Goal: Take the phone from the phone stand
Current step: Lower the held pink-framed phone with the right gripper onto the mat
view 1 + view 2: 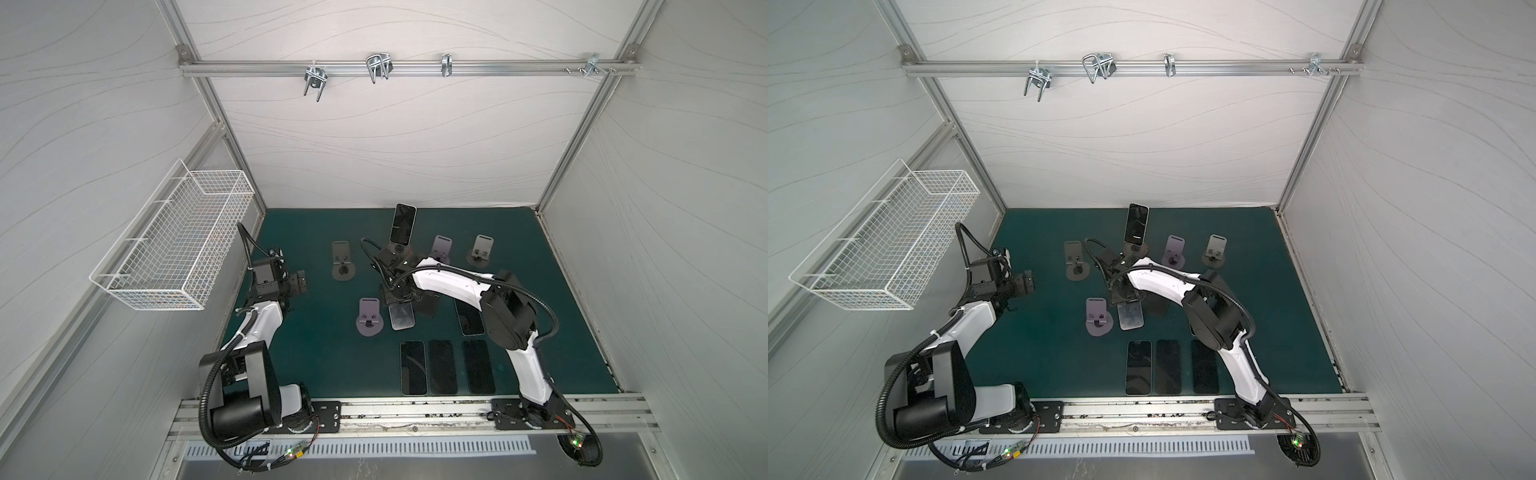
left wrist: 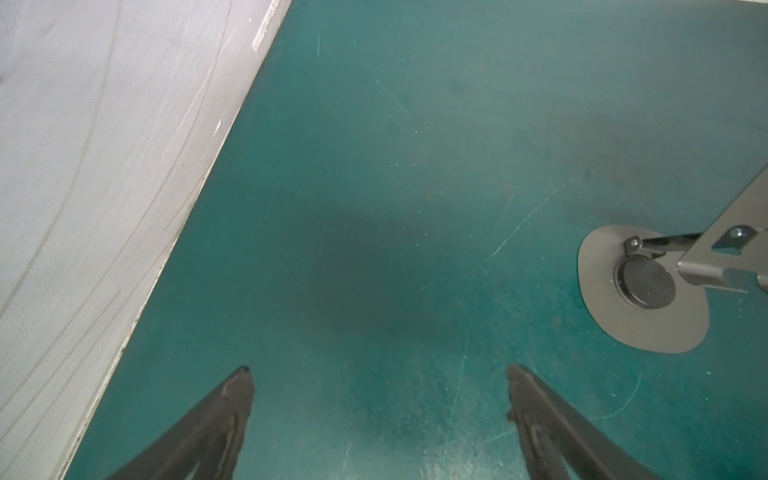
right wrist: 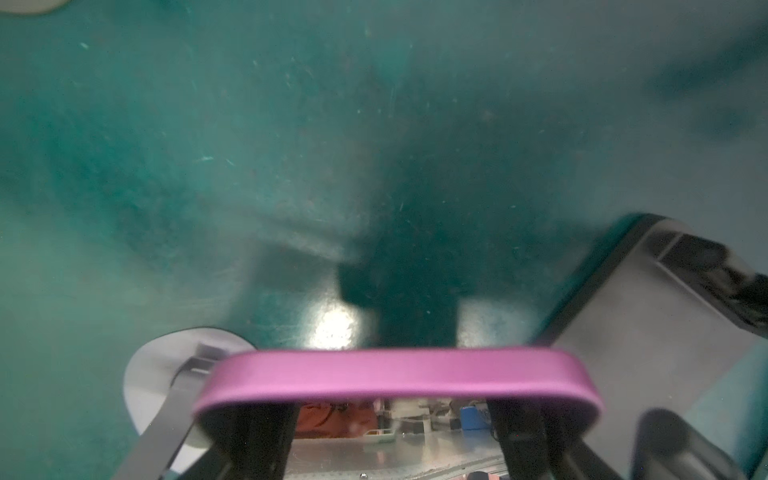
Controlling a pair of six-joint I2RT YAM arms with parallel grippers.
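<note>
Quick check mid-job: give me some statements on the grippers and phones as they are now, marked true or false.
1. The right gripper is shut on a pink-edged phone. True.
2. The left gripper holds a phone. False: its fingers are spread with nothing between them.
3. The phone at the back lies flat on the mat. False: it leans upright on a stand.
4. Three phones lie flat in a row near the robot bases. True.
</note>
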